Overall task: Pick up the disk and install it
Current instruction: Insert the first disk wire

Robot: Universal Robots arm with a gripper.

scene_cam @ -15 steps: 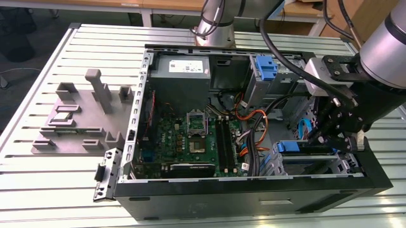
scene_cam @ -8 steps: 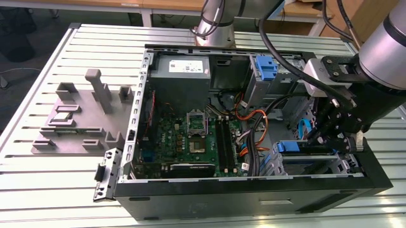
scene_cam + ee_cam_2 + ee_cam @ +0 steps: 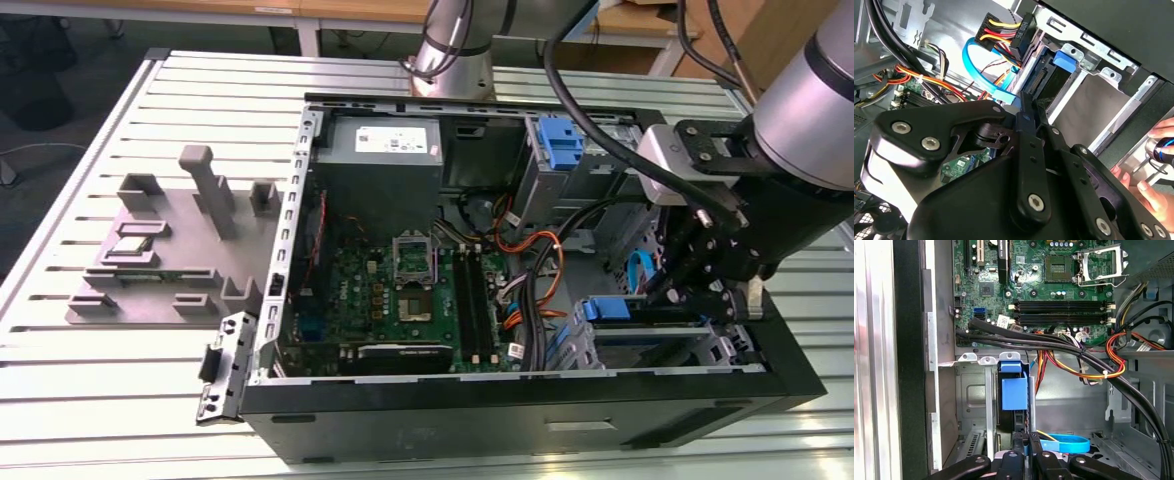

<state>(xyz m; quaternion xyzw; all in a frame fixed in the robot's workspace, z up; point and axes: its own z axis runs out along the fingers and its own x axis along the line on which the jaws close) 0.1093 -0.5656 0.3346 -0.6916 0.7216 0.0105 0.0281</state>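
Now one disk [image 3: 1014,390], two hands [image 3: 1025,436] near

Just ahead of the tool [image 3: 1025,437], the disk [image 3: 1014,392] stands edge-on to us in its bay [image 3: 971,400]. We see only its blue bracket and a dark edge, and the bay walls hide its metal face and label. In the second wrist view the tool's own black links cover most of the motherboard [image 3: 956,167] behind it. A person's hands [image 3: 1151,197] beside the tool are cut off by the picture's edge, and they hold something dark we cannot make out.
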